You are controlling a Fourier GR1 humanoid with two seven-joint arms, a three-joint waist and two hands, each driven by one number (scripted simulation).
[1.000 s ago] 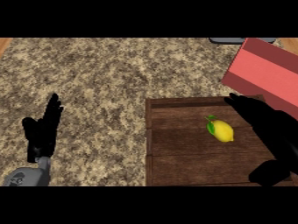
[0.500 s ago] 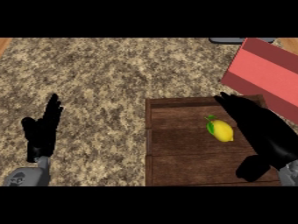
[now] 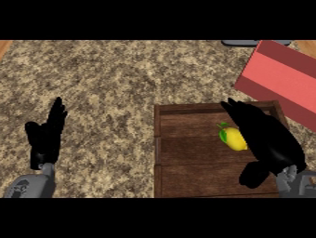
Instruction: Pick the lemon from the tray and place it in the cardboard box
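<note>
You are at the reach step: the right hand point(image 3: 267, 137) hovers open, holding nothing, just beside the lemon point(image 3: 234, 138) on the tray point(image 3: 188, 162). Next, curl its fingers round the lemon. The left hand point(image 3: 45, 137) rests open at lower left.

- The right hand point(image 3: 267, 137) covers the lemon's point(image 3: 233, 138) right side at centre right.
- The red box point(image 3: 292, 88) runs off the frame's right edge.
- A grey object point(image 3: 241, 42) at upper right is cut off by the top band, unidentifiable.
</note>
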